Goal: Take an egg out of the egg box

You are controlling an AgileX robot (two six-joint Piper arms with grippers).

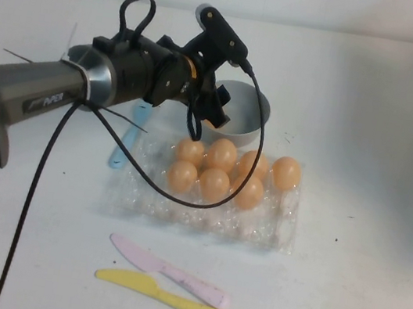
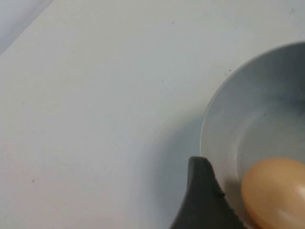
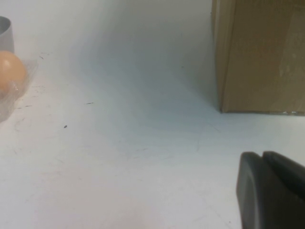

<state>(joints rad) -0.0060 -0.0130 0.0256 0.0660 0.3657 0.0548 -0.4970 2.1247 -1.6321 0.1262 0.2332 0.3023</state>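
Over the grey bowl [image 1: 240,117], left hand [image 1: 211,116] clamps the egg [image 2: 276,191].
Egg is out of egg box [image 1: 207,198], unreleased; right hand [image 3: 271,191] parked, fingers together.

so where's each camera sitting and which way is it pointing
High view: raised on the robot's side, angled down at the egg box and grey bowl; the left arm reaches over the bowl, left gripper.
Left wrist view: on the left arm, looking down into the bowl; the egg sits beside a dark fingertip.
Right wrist view: low over the table, facing a cardboard box; right gripper fingers together.
Shared: bowl and eggs.
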